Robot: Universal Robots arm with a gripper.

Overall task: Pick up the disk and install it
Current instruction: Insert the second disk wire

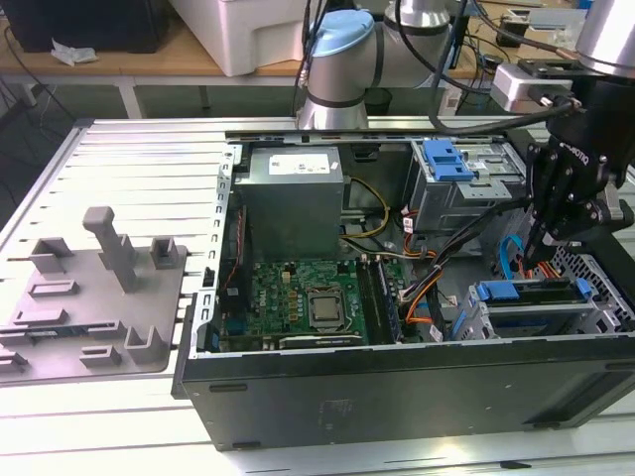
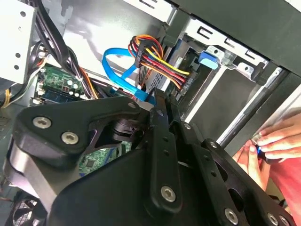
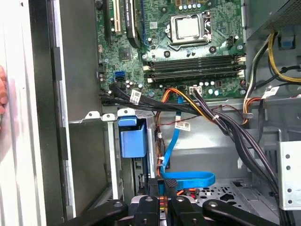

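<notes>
The disk [image 1: 531, 295] lies flat in the drive cage at the case's front corner, on the exterior view's right, with its blue carrier frame showing along the top edge. The frame's blue end [image 3: 131, 141] sits inside the cage in the first wrist view. My gripper [image 1: 544, 260] hangs just above the back edge of the disk, beside the cage. Its black fingers [image 3: 148, 207] are shut close together, right at the connectors of the blue data cable [image 3: 188, 180] and the coloured power wires [image 2: 155, 59]. Whether they pinch a connector is hidden.
The open tower case [image 1: 397, 397] lies on a slatted table, motherboard [image 1: 308, 302] and grey power-supply box [image 1: 293, 198] inside. A blue latch tab [image 1: 446, 159] tops the upper bay. A person's hands are beside the case. A grey fixture tray [image 1: 89, 297] sits at the exterior view's left.
</notes>
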